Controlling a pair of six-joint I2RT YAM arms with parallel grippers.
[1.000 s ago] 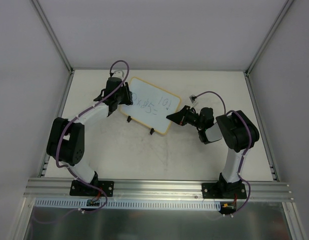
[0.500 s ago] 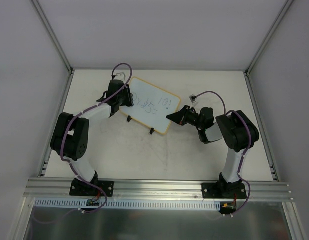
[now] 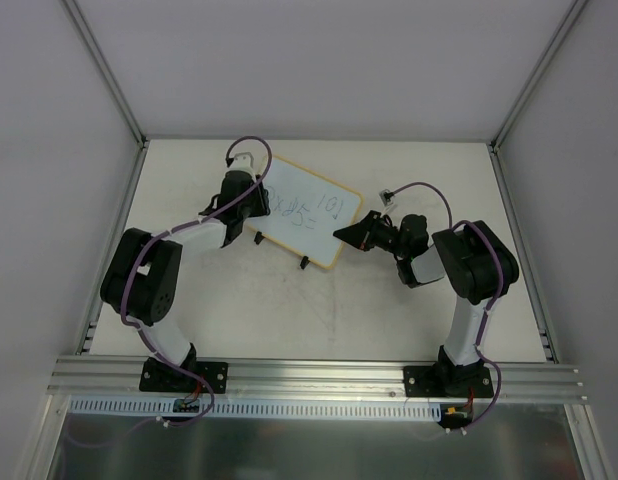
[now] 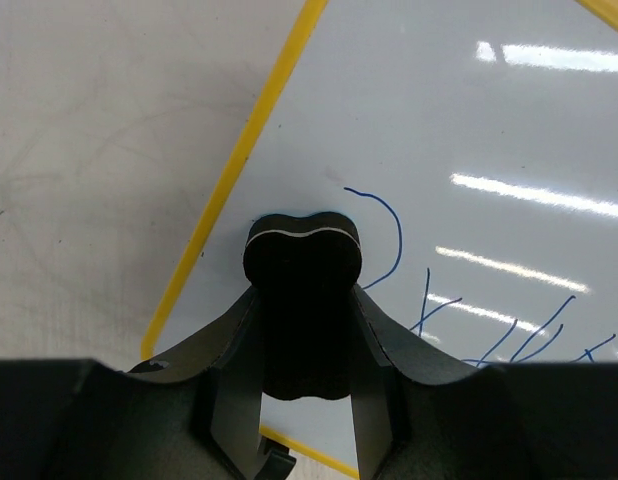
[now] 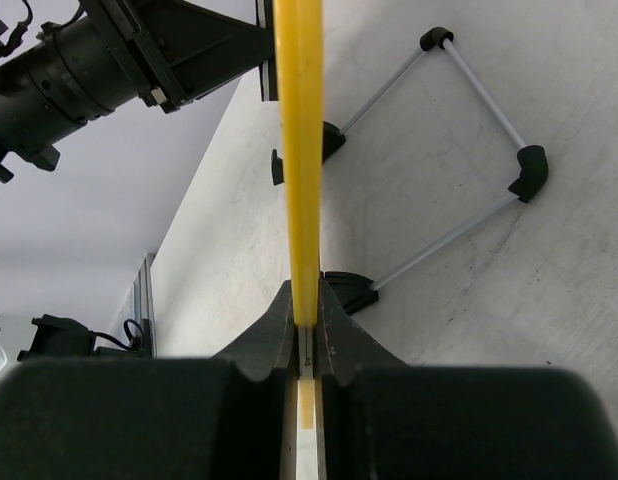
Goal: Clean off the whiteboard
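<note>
the whiteboard rests on its wire feet at the far middle of the desk. the right end effector is clamped narrow on the board's yellow right rim, steadying it. the left end effector grips a black eraser at the board's left edge, just beside the first blue stroke. the blue writing looks nearly all there, so wiping seems barely begun and almost the whole sum is left.

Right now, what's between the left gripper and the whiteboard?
A black eraser, clamped in the left gripper, over the whiteboard beside blue writing; left wrist view.
</note>
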